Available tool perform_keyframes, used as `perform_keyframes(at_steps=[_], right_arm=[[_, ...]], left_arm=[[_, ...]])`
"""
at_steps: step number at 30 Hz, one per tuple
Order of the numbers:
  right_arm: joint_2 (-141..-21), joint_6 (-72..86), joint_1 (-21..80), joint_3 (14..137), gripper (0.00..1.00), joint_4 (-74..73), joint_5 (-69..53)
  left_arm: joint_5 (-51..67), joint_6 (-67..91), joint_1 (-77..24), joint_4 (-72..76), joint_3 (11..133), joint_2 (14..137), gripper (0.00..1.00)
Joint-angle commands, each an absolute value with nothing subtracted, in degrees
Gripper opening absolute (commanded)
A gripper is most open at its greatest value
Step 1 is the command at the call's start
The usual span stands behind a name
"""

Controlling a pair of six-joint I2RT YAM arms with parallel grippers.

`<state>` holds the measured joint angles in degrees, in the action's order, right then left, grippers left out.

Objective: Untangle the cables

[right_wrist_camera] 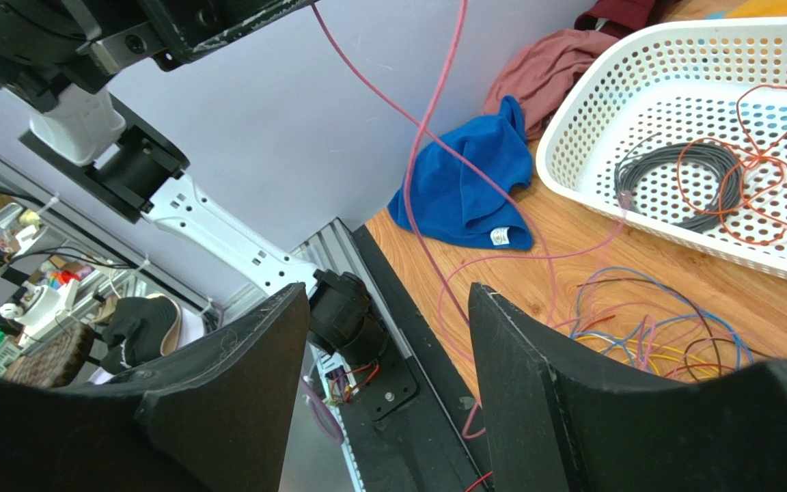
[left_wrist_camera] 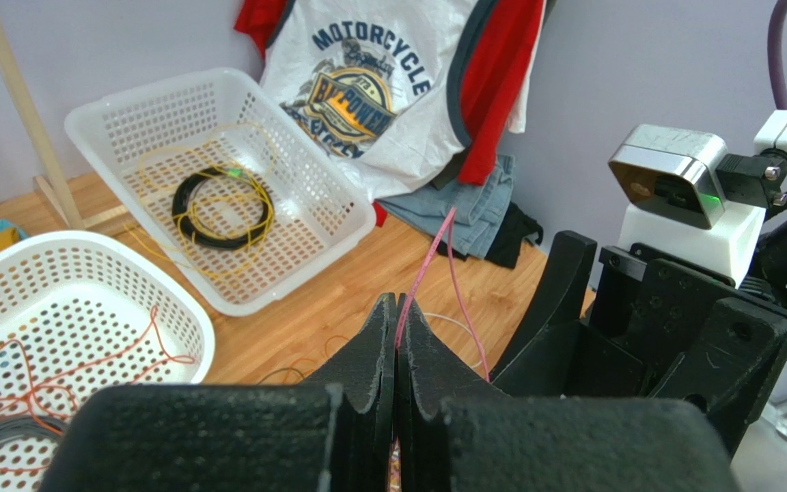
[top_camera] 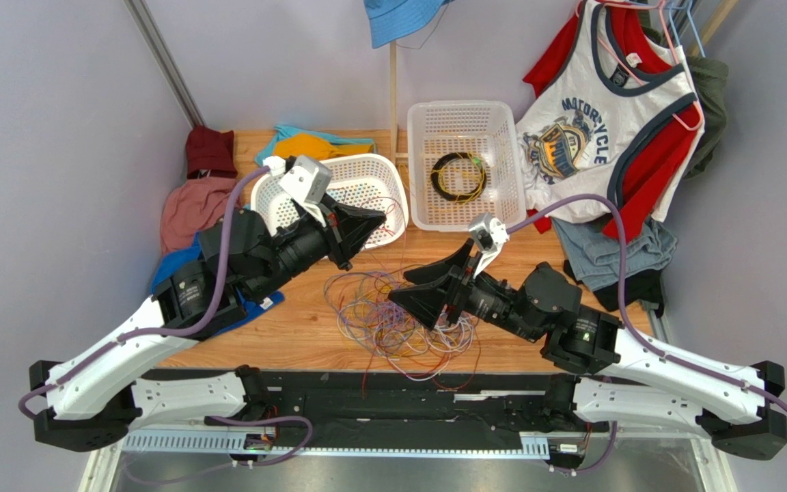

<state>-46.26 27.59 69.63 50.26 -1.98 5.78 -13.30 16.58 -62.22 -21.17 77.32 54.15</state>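
Left gripper (left_wrist_camera: 398, 308): mine, raised over the table (top_camera: 295, 328), jaws pressed tight together on a pink strand (left_wrist_camera: 420, 272). In the left wrist view the strand climbs from the fingertips toward 12 o'clock. Right gripper (right_wrist_camera: 387, 297): jaws wide apart. In the right wrist view the pink strand drops from 12 o'clock and shows in the gap between them, farther back; I cannot tell whether it touches either finger. The cables (top_camera: 387, 318) lie mainly as one loose tangle of purple, blue, orange, red and yellow loops on the bare wood, mid-table in the top view. The tangle is at 6 o'clock of my left gripper and 7 o'clock of my right, whose lower finger hangs over its edge. At 12 o'clock of the tangle, just behind my left gripper, sits a rounded white basket (top_camera: 367, 185) holding a dark coil (right_wrist_camera: 675, 174) and a loose orange wire (right_wrist_camera: 767, 133). At 1 o'clock stands a squarer white basket (top_camera: 428, 133) with a black ring (top_camera: 457, 176) wound with yellow. A blue cloth (right_wrist_camera: 464, 185) lies at 9 o'clock of the tangle, by the table edge. A printed T-shirt (top_camera: 593, 133) hangs at 2 o'clock.
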Motion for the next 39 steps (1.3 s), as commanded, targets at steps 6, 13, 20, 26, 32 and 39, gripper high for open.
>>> perform_keyframes(at_steps=[6, 13, 20, 26, 32, 39], right_arm=[[-50.2, 24.0, 70.0, 52.6, 0.48, 0.6, 13.7], [-54.6, 22.3, 69.7, 53.1, 0.0, 0.3, 23.4], [-53.2, 23.6, 67.5, 49.8, 0.0, -0.4, 24.8], [-52.7, 23.3, 67.4, 49.2, 0.57, 1.7, 18.2], [-52.5, 22.7, 67.6, 49.0, 0.69, 2.8, 15.8], [-48.8, 22.8, 67.9, 47.1, 0.71, 5.5, 15.4]], left_arm=[[-9.6, 17.3, -62.3, -21.2, 79.5, 54.5, 0.0], [-9.6, 17.6, -62.3, -21.8, 79.4, 52.3, 0.0], [-10.2, 17.0, -62.3, -22.8, 80.6, 50.2, 0.0], [-10.6, 16.3, -62.3, -24.1, 81.8, 50.4, 0.0], [-9.8, 16.5, -62.2, -24.4, 82.4, 51.6, 0.0], [-10.5, 16.1, -62.3, -25.4, 83.3, 52.5, 0.0]])
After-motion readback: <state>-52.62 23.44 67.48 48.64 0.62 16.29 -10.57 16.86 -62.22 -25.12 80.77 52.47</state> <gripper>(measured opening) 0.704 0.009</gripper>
